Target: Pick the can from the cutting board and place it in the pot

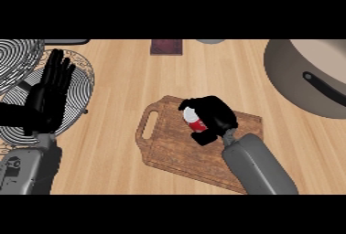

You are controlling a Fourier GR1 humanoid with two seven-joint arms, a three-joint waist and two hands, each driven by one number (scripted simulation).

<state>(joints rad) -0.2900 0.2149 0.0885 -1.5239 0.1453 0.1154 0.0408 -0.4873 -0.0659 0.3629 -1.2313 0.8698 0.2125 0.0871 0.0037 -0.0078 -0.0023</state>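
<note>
On the cutting board (pixel 177 153), mid-counter, the right hand (pixel 215 116) was wrapped around the can (pixel 193 120). Fingers and thumb were curled round it, so only a strip of the can's red and white side showed at the hand's left. The can looked tilted, but the hand hid most of it, and I couldn't tell whether its base touched the board. The right forearm (pixel 256 167) came in from the lower edge and crossed the board's right half.

The board lay at an angle on the wooden counter (pixel 121 178), handle slot toward upper left.

The pot (pixel 287 75) sat at the upper right, well apart from the board and cut off by the edge. It was grey with a pale inside, and a dark handle showed on it. The can wasn't in it.

The left hand (pixel 51 89) was at the left edge, fingers straight and pointing up, holding nothing. It rested above a round wire rack (pixel 78 98). A second wire piece (pixel 17 57) sat at the top left corner.

A dark reddish block (pixel 166 46) and a grey object (pixel 211 41) sat at the top edge, both too cropped to identify.
</note>
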